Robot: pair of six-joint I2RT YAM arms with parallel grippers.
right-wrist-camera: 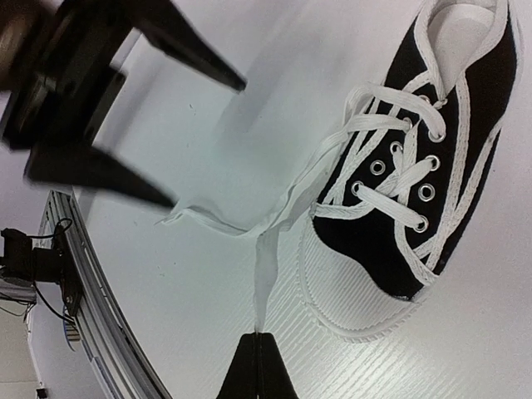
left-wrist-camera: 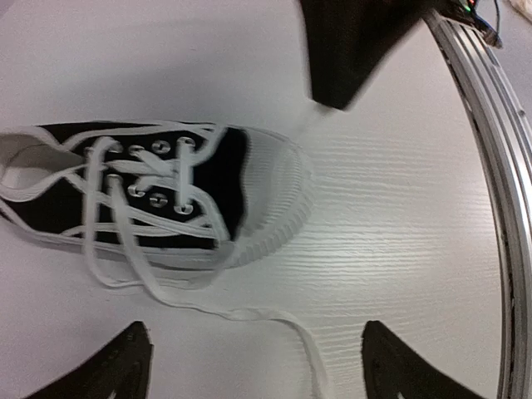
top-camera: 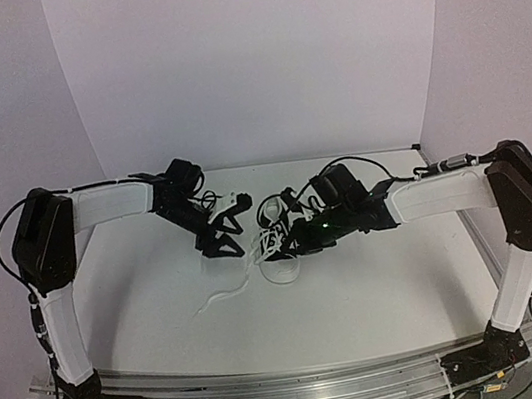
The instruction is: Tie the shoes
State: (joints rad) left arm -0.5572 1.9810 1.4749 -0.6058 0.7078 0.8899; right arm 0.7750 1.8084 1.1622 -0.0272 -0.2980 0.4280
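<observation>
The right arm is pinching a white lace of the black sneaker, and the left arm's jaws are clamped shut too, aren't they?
Not quite: the left arm has its jaws wide open, holding nothing, as the left wrist view shows. The right arm is indeed pinching a white lace of the black sneaker.

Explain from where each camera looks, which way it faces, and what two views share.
Top external: above and behind, looks down on the table; left arm and right arm meet at the sneaker.
Left wrist: over the table, looks down on the sneaker; open left pincer at the bottom.
Right wrist: faces the sneaker's toe; right pincer shut on a white lace.
Shared: both wrist views show the sneaker and the other arm's pincer.
</observation>
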